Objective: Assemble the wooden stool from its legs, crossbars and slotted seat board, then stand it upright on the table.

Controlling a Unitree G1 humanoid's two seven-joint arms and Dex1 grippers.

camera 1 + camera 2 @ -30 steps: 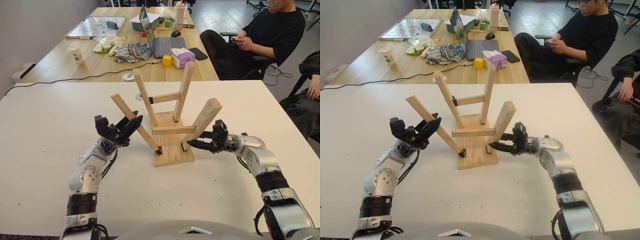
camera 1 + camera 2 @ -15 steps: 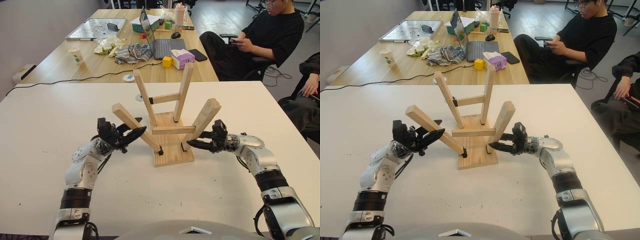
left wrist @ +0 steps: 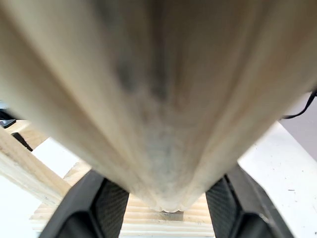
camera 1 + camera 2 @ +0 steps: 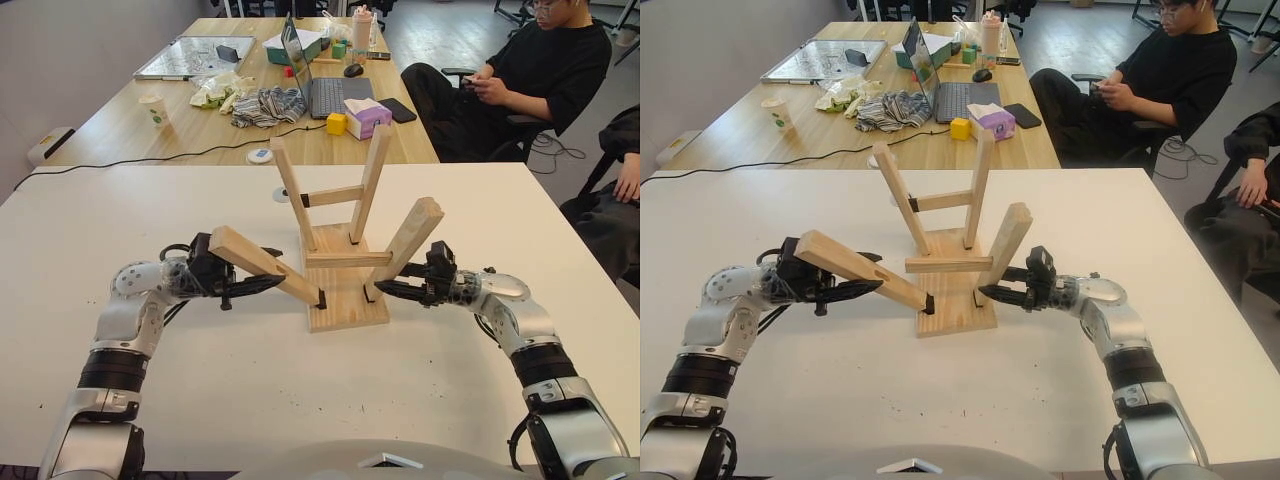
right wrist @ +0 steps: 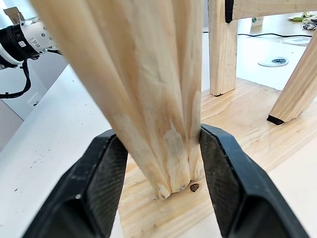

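The stool lies upside down with its slotted seat board [image 4: 347, 305] flat on the white table. Two rear legs [image 4: 292, 195] joined by a crossbar [image 4: 333, 196] stand up from it. A second crossbar [image 4: 347, 259] spans the front. The front left leg [image 4: 262, 265] leans far out to the left, its foot at the board. My left gripper [image 4: 258, 272] is shut on this leg; its pads [image 3: 110, 208] flank the wood. The front right leg [image 4: 408, 243] tilts right, and my right gripper [image 4: 385, 288] is shut on it near the base, pads [image 5: 99, 183] on both sides.
A wooden table behind holds a laptop [image 4: 325, 85], paper cup [image 4: 152, 108], tissue box [image 4: 366, 115], clothes [image 4: 262, 100] and a black cable [image 4: 150, 155]. A person sits at the back right [image 4: 530, 70]. The white table has free room in front and at both sides.
My left arm has swung out to the left and dropped lower. The front left leg in its grip now tilts further down towards the table. The right arm has kept still.
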